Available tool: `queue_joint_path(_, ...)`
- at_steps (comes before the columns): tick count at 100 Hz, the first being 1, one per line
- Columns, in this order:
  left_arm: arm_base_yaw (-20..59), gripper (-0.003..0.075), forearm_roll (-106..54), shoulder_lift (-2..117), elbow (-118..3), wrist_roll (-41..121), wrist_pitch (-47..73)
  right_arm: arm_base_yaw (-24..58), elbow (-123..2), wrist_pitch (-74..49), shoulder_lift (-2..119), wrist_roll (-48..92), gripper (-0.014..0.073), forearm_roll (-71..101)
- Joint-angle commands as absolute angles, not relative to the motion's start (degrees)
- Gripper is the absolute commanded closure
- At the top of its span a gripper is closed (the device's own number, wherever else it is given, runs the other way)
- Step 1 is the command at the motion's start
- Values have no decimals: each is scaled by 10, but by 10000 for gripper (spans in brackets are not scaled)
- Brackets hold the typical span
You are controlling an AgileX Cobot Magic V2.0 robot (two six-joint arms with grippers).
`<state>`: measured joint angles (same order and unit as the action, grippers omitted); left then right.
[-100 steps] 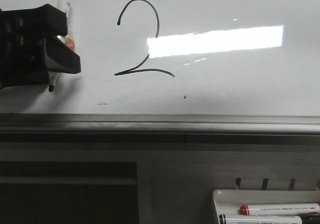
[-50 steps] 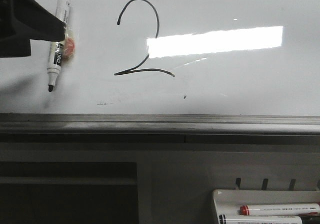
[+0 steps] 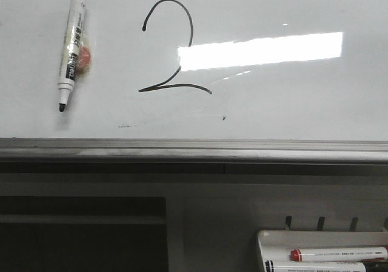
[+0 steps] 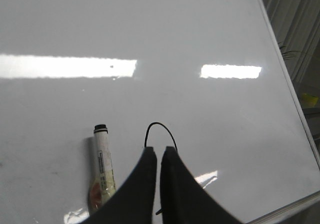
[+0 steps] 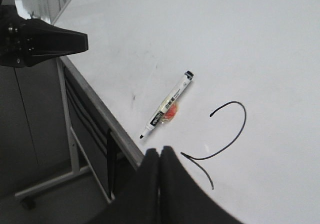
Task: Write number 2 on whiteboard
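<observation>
Glossy and white, the whiteboard (image 3: 291,108) carried a finished number 2 (image 3: 171,48), with the uncapped marker (image 3: 72,46) lying just beside it. Both the left gripper (image 4: 160,156) and right gripper (image 5: 160,156) were pressed together, empty. Writing looked done; capping probably remained. Below, a tray (image 3: 273,238) held two markers, perhaps more.

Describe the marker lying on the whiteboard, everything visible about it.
The marker is a slim white pen, apparently plastic, with a black end and dark print along the barrel. It is uncapped, its black tip exposed and pointing toward the whiteboard's grey lower edge. It lies flat, slightly tilted, left of the number 2 and apart from it. A small orange-red patch sits against its barrel. Neither pincer touches it.
</observation>
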<state>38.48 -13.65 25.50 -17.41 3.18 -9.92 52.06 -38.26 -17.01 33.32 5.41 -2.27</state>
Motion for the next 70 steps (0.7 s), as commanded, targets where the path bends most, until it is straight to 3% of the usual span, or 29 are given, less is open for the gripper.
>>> queue_joint_path(1, 384, 741, -106, 217, -169, 50, -137, 516, -348, -103, 280, 53, 645, -41)
queue_joint_path(28, 384, 741, -98, 168, -144, 60, -81, 516, -238, -127, 161, 38, 645, -34)
queue_joint_path(70, 384, 741, -102, 168, -144, 60, -81, 516, -230, -146, 154, 38, 645, -13)
